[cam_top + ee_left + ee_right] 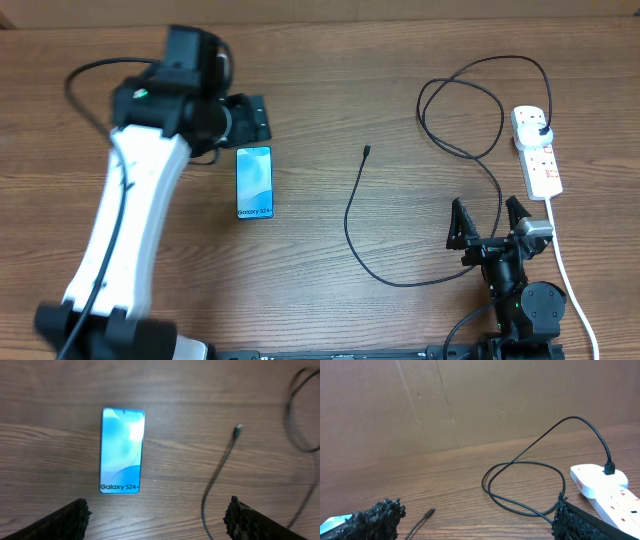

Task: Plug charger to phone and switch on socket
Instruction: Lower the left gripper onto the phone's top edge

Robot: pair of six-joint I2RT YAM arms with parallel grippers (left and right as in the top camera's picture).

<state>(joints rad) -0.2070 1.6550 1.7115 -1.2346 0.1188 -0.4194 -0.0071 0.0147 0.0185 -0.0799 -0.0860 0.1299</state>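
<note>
1 wooden table [400, 60] under everything, largest thing in view. Over it, 2 grippers. Left gripper [157, 509] hanging above the phone, fingers spread wide with nothing between them. Right gripper [488, 222] low by the near edge, likewise splayed and empty, close to the white cord [565, 270]. Next in size, socket [540, 150]: far right, rigid white strip, probably weighty enough to stay put under a press on 1 of the red switches [543, 160]; needs no lifting. Then charger [350, 215]: thin, black, limp, looping from plug [541, 128], already seated in the strip's far end, out to mid-table. Likely to flop and twist, so best pinched just behind the connector tip [367, 151], on the short stiff part, for aim. Tip lying free on the wood, touching nothing else. Then phone [254, 182]: flat on the table, screen up and lit, left of that tip and well apart from it. Light, slick, fragile glass, apt to slide when pushed, so worth bracing by the long dark edges, not the face. Port too small to make out; cannot tell the right short end. Tally, big to small: 1 table, 2 grippers, 1 socket, 1 cord, 1 charger, 1 phone, 1 plug, 1 tip; switches too small to count.
</note>
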